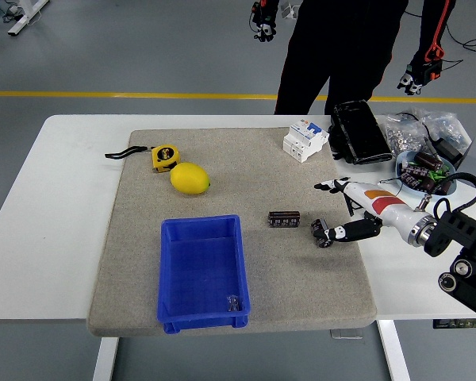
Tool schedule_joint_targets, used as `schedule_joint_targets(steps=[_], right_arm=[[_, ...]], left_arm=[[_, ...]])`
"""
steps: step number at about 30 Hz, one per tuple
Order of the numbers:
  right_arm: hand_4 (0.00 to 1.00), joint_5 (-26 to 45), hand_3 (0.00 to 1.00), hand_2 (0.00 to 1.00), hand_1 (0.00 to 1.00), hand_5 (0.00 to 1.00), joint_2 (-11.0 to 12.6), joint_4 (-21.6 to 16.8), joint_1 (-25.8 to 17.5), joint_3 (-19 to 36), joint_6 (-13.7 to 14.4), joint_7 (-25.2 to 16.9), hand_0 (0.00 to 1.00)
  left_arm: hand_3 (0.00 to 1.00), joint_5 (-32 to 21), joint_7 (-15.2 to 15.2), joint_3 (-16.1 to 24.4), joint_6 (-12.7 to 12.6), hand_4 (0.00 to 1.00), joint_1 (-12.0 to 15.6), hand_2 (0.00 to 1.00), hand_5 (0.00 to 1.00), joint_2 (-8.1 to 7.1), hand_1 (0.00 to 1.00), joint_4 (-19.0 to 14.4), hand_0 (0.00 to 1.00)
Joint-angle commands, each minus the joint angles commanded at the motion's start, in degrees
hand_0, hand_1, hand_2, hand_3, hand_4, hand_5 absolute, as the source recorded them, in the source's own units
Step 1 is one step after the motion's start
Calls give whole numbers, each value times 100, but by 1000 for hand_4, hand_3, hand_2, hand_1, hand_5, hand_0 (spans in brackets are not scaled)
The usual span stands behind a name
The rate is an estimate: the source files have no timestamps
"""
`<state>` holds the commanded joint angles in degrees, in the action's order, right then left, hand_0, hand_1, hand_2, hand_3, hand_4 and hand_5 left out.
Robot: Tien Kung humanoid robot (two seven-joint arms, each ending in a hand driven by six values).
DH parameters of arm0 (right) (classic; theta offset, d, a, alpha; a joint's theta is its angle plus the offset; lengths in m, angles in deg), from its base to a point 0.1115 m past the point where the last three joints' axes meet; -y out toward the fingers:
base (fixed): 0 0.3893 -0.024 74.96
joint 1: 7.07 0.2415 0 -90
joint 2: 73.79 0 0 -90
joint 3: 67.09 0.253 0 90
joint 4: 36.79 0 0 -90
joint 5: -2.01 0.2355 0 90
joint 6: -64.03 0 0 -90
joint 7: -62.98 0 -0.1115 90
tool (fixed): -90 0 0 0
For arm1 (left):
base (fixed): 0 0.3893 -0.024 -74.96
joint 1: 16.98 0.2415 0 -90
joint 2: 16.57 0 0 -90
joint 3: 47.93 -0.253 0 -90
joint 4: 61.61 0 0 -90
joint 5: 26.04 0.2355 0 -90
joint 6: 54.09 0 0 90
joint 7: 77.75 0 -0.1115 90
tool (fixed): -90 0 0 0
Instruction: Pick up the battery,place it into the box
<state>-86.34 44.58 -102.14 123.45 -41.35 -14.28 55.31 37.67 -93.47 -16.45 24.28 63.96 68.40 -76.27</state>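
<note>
Low in the frame, a blue box [202, 274] sits on a grey mat [127, 262] on the white table [40, 238]. A bit higher, in the middle, the small dark battery [284, 218] lies flat on the mat, just right of the box's top corner. The right hand [343, 210] is close on its right, fingers spread wide, holding nothing. Higher left lie a yellow lemon [190, 178] and a tape measure [164, 157]. At the top stands a person [341, 48].
</note>
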Motion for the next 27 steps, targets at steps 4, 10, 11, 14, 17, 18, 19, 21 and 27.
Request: schedule_joint_targets(steps=[4,10,11,14,17,18,19,21,27], right_arm=[[987,-181,856,843,799,516,-65,175,163,-213,0,-31,809],[966,-605,838,817,770,495,-296,658,520,-771,-16,-123,769],[966,-642,838,817,770,495,-344,760,560,-854,-8,-144,769],[966,-692,838,817,770,495,-452,1010,622,-993,35,-191,769],[943,-660,817,800,749,480,-531,1229,647,-1071,68,-230,756],[943,-665,817,800,749,480,-557,1303,651,-1095,102,-252,756],[943,-660,817,800,749,480,-579,1367,659,-1122,130,-274,756],[903,-632,735,766,697,469,-624,1506,685,-1190,173,-319,690],[887,-541,708,746,665,458,-708,1776,736,-1310,229,-377,647]], left_arm=[[582,55,-10,21,21,629,-4,662,587,0,650,-3,658],[582,124,-27,53,51,629,1,663,587,-6,649,-7,658],[582,126,-29,54,53,629,1,663,587,-6,649,-9,658],[582,122,-33,44,57,629,-5,663,587,-7,649,-15,658],[582,117,-37,45,55,629,-12,665,586,-4,649,-18,658],[582,108,-37,41,50,629,-15,665,586,-2,649,-19,658],[582,102,-37,40,46,629,-20,665,586,0,649,-20,658],[582,98,-37,36,44,629,-27,668,587,2,654,-23,658],[582,130,-47,38,58,629,-52,667,587,5,654,-33,658]])
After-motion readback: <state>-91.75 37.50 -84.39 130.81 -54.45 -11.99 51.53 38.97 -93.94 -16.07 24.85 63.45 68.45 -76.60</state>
